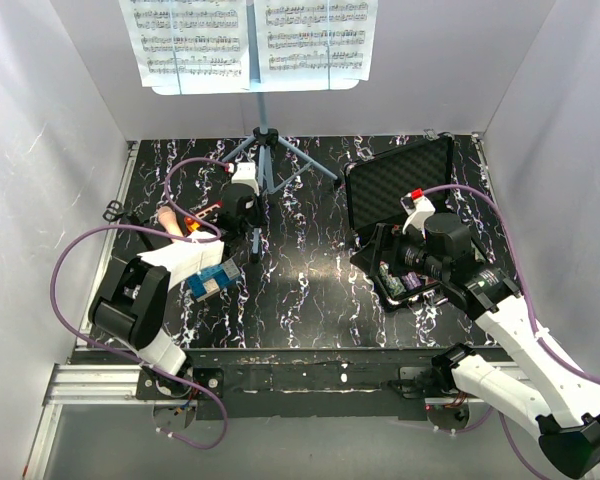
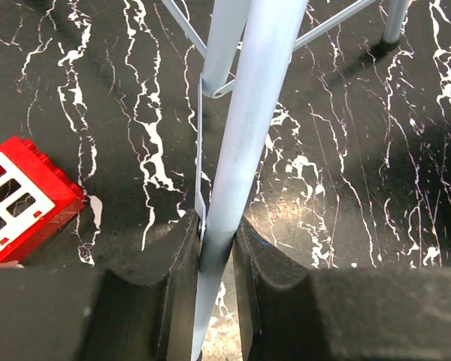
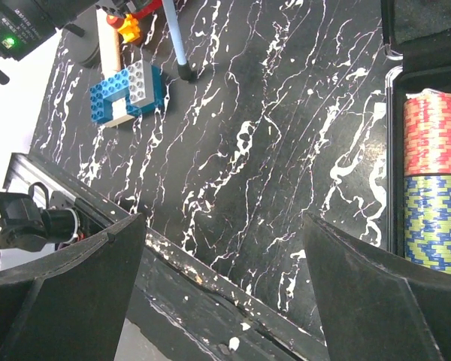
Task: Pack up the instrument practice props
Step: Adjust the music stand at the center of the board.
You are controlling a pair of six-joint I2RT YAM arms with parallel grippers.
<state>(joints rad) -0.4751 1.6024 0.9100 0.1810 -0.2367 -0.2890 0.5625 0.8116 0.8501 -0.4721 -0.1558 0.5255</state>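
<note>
Left gripper (image 2: 216,252) is clamped on one tripod leg (image 2: 252,135) of the light-blue music stand (image 1: 266,150), which stands upright at rear centre of the table (image 1: 310,290). Sheet-music pages (image 1: 190,40) rest on its desk. Right gripper (image 3: 222,248) has its jaws spread wide with nothing between them, just beside the open black case (image 1: 395,185). The case tray holds poker chips (image 3: 430,135): a red-and-white stack above a blue-and-yellow stack.

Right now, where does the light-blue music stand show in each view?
Top external: music stand in the centre, toward the back wall.
Left wrist: one leg runs up the middle, clamped in the left gripper.
Right wrist: only a leg tip, top left.
Shared landmark: the white-veined black tabletop.
</note>
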